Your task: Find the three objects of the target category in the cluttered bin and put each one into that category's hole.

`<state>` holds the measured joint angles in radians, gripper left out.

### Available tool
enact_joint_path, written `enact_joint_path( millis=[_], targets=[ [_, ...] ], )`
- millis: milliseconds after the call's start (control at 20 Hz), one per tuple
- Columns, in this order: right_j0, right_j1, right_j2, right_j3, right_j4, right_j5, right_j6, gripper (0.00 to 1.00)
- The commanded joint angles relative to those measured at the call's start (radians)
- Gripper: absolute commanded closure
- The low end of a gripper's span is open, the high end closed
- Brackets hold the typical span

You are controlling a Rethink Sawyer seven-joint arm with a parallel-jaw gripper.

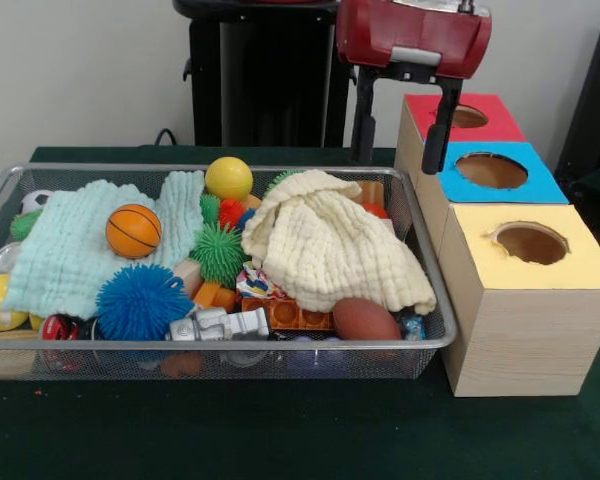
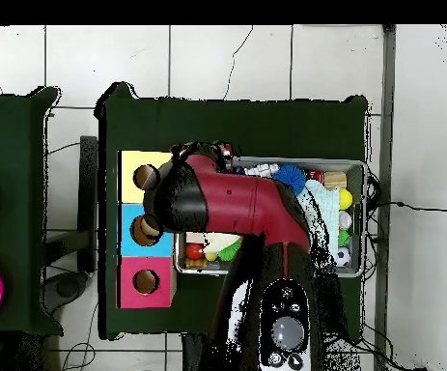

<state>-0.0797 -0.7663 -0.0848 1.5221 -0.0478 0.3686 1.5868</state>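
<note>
Across the dark green table (image 1: 310, 440), the silver wire-mesh bin (image 1: 425, 300) sits packed with toys, no readable writing anywhere. Beside it stands the wooden box with red, blue and yellow holed tops (image 1: 525, 330). Near the yellow hole hangs the black two-finger gripper (image 1: 400, 135), fingers spread, holding nothing. Cream waffle cloth (image 1: 330, 245), pale green cloth (image 1: 70, 250), blue spiky ball (image 1: 140, 300), small orange basketball (image 1: 133, 231).

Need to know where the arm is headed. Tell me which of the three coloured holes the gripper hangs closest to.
The yellow-topped front hole: the gripper hangs off to its side, fingers apart and empty. The blue hole lies behind it, and the red hole farthest back.
</note>
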Motion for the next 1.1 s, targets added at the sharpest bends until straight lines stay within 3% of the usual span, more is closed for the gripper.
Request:
enact_joint_path(
  millis=[50,750,1100],
  targets=[
    [-0.108,-0.058,0.158,0.071,-0.015,0.154,-0.077,0.00],
    [-0.106,-0.038,0.187,0.067,-0.057,0.131,-0.022,0.00],
    [-0.124,0.009,0.209,0.080,-0.078,0.056,-0.008,0.00]
  ],
)
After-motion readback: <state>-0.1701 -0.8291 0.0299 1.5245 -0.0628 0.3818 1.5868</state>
